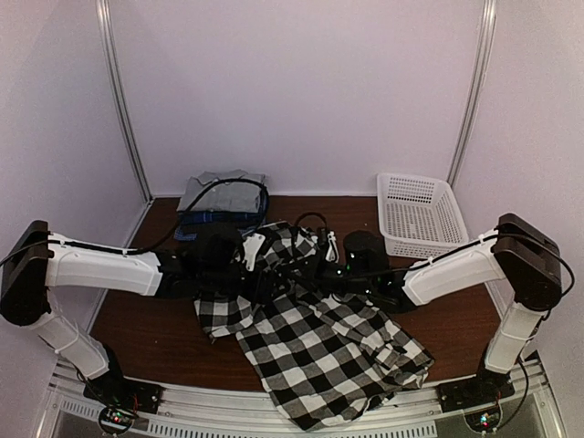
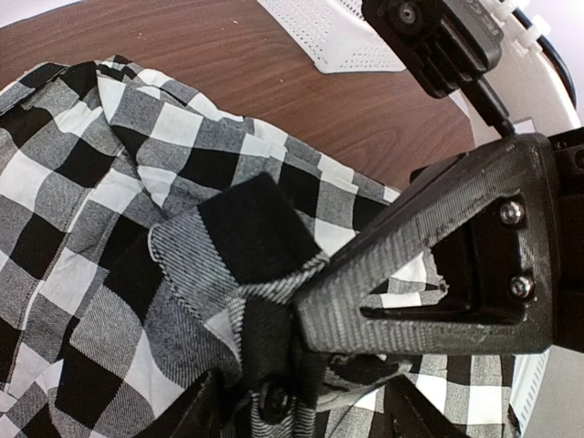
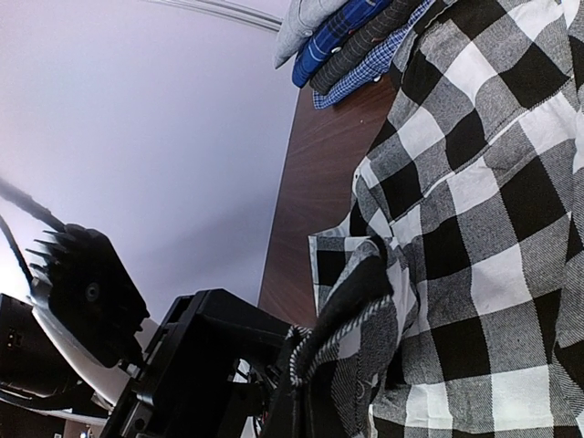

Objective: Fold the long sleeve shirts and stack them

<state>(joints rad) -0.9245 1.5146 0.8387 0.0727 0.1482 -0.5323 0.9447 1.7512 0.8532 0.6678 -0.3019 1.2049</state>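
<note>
A black-and-white check shirt (image 1: 319,351) lies crumpled across the front middle of the table. Both grippers meet over its far part. My right gripper (image 1: 336,267) is shut on a raised fold of this shirt (image 2: 255,228). In the left wrist view its ribbed finger (image 2: 411,265) pinches the cloth. My left gripper (image 2: 306,415) stands open right against it, with bunched cloth and a button lying loose between its jaws. The left gripper (image 3: 205,365) also shows in the right wrist view, beside the lifted fold (image 3: 365,319). Folded shirts (image 1: 224,196) in grey, blue and blue check are stacked at the back left.
A white lattice basket (image 1: 420,214) stands at the back right, close to the right arm. The shirt stack (image 3: 351,41) sits against the back wall. Black cables (image 1: 306,224) loop over the table behind the grippers. White walls close in the table on three sides.
</note>
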